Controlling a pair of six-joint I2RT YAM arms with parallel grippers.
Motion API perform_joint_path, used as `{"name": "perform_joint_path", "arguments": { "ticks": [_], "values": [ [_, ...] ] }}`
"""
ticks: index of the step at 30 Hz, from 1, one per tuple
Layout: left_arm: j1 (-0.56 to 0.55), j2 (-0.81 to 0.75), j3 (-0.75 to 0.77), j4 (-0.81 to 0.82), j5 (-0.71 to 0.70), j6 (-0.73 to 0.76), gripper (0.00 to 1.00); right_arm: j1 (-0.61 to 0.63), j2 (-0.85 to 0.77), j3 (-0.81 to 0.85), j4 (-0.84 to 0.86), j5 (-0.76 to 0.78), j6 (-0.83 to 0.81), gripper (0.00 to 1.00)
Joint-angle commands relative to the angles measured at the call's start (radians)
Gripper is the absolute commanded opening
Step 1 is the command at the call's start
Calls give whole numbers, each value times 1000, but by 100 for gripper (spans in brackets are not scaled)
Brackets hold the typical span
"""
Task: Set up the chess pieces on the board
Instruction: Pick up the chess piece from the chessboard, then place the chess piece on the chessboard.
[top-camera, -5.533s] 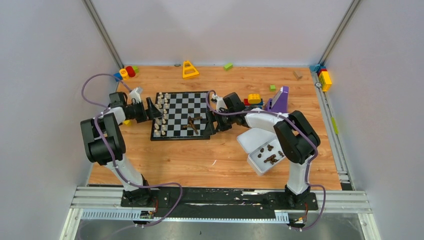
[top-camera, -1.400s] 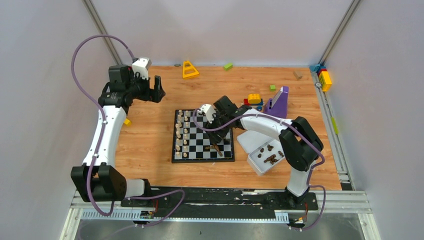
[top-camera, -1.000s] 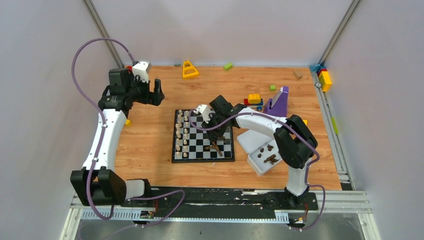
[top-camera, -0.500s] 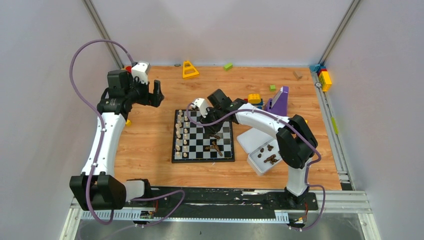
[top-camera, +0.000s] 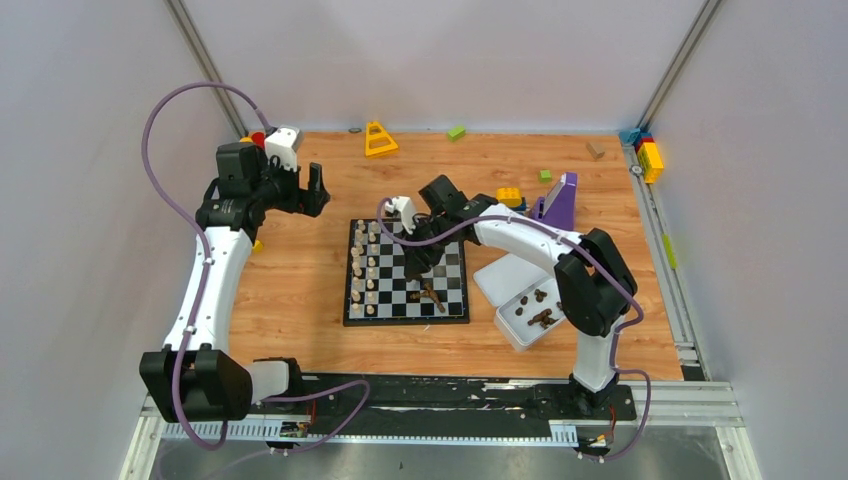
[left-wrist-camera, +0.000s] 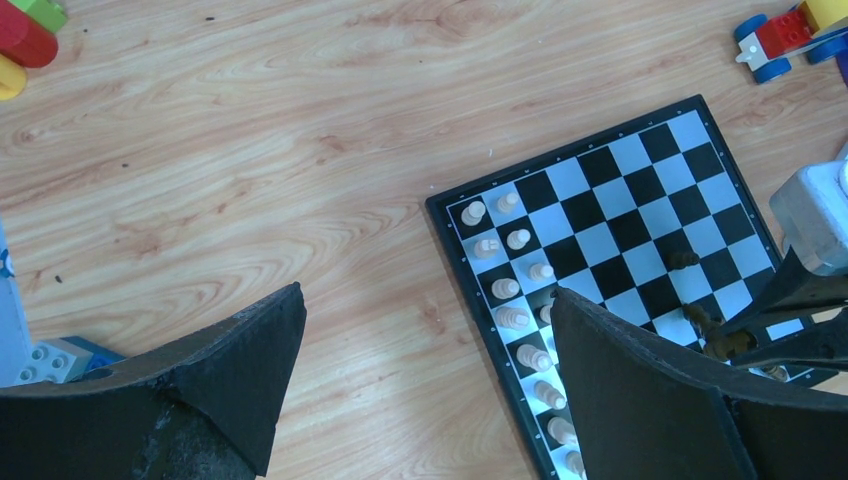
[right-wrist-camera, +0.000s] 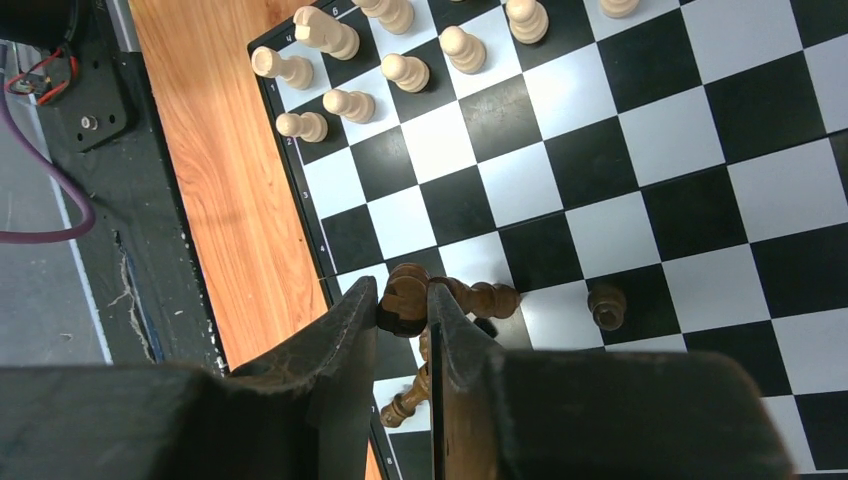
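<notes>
Chessmen of the dark brown set (top-camera: 540, 317) are lying loose in the white tray (top-camera: 520, 338), which is sitting at the near right of the wooden counter (top-camera: 300, 300). Its lid (top-camera: 497, 275) is resting flat just beyond it, holding nothing that shows. Left of the tray, the chessboard (top-camera: 395, 300) is lying flat. The cream chessmen (top-camera: 364, 270) are standing in two files along its left edge. A few fallen dark pieces (right-wrist-camera: 485, 297) are lying on its right half, and one dark pawn (right-wrist-camera: 606, 304) is standing upright beside them. The right jaws are hanging over those fallen pieces and pinching a dark brown chessman (right-wrist-camera: 403, 298) by its rounded head, clear of the squares. Farther back and to the left, the left jaws are hovering over bare wood beyond the board's far left corner, spread wide and holding nothing. A toy car (top-camera: 507, 199) and a purple block (top-camera: 560, 200) are sitting past the board's right side, and a yellow triangular block (top-camera: 379, 139) and a green brick (top-camera: 456, 131) are lying by the far wall.
</notes>
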Motion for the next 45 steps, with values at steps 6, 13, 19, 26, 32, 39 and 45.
{"name": "perform_joint_path", "arguments": {
  "ticks": [6, 13, 19, 26, 32, 39, 45],
  "values": [
    [3, -25, 0, 37, 21, 20, 100, -49, -109, 8, 7, -52, 32, 0],
    [2, -24, -1, 40, 22, 23, 100, -89, -142, -10, -13, -63, 37, 0],
    [3, -26, -3, 38, 23, 24, 100, -105, -130, -13, -9, 91, 39, 0],
    [2, -26, -7, 40, 26, 25, 100, -149, -65, 25, 15, 358, 47, 0],
    [2, -24, -7, 41, 25, 27, 100, -186, 29, 79, 14, 460, 34, 0],
    [1, -16, -9, 44, 24, 29, 100, -215, 112, 130, 16, 468, 26, 0],
    [2, -13, -8, 47, 24, 28, 100, -214, 140, 158, 16, 452, 28, 1]
  ]
}}
